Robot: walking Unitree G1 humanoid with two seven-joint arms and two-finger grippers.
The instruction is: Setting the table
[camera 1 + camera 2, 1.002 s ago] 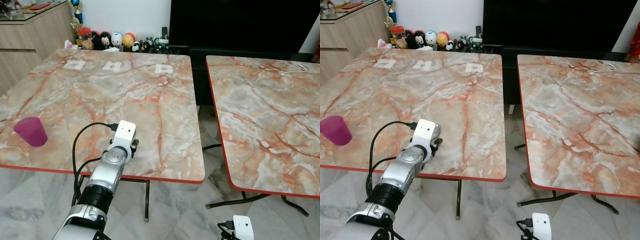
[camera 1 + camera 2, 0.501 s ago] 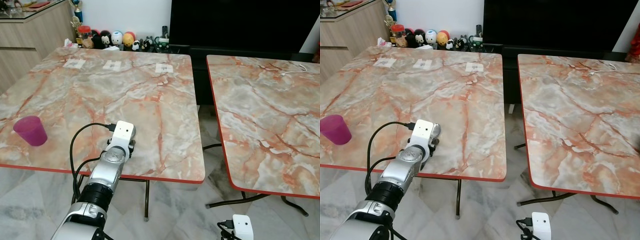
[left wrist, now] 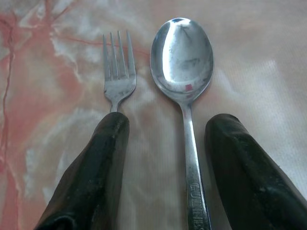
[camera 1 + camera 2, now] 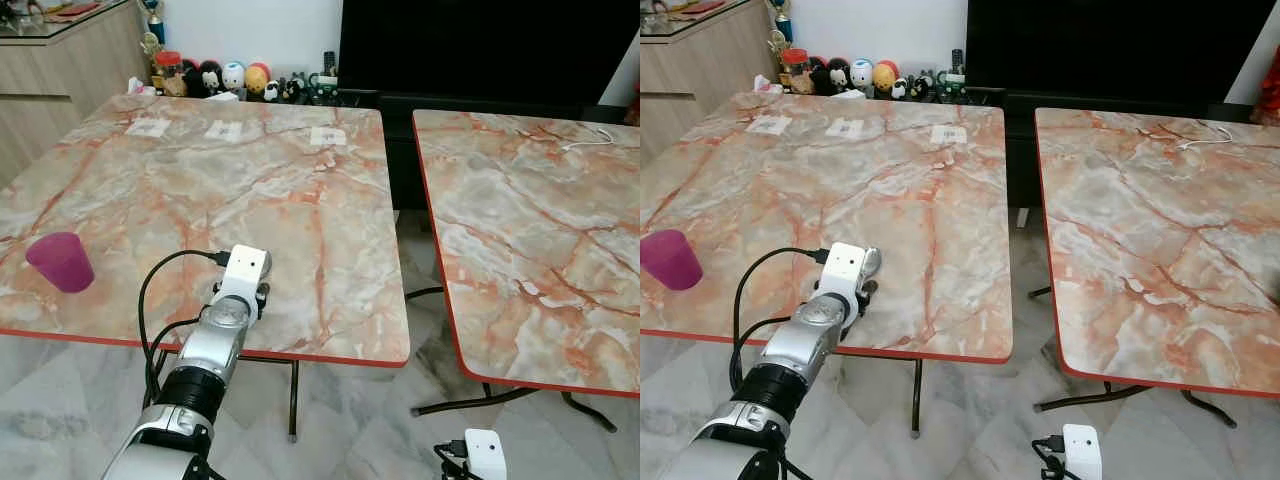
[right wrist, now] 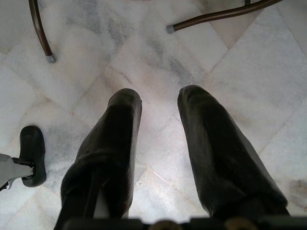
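Note:
A steel spoon [image 3: 182,57] and a smaller fork [image 3: 117,72] lie side by side on the marble table [image 4: 330,230], near its front edge. My left gripper [image 3: 170,120] is open just above them. The spoon's handle runs between its fingers without being touched, and the fork's handle is hidden behind one finger [image 3: 96,172]. In the eye views my left arm [image 4: 215,340] reaches over the front edge. A pink cup [image 4: 60,262] stands upright at the table's left edge. My right gripper [image 5: 158,103] hangs open over the floor, holding nothing.
A second marble table [image 4: 540,230] stands to the right across a floor gap [image 4: 420,300], with a white cable [image 4: 585,143] on it. Three paper labels [image 4: 328,136] lie at the first table's far side. Toy figures [image 4: 235,80], a sideboard [image 4: 60,60] and a dark screen [image 4: 480,45] are behind.
My left gripper has drawn back slightly toward the table's front edge. The cup and the right arm have not moved.

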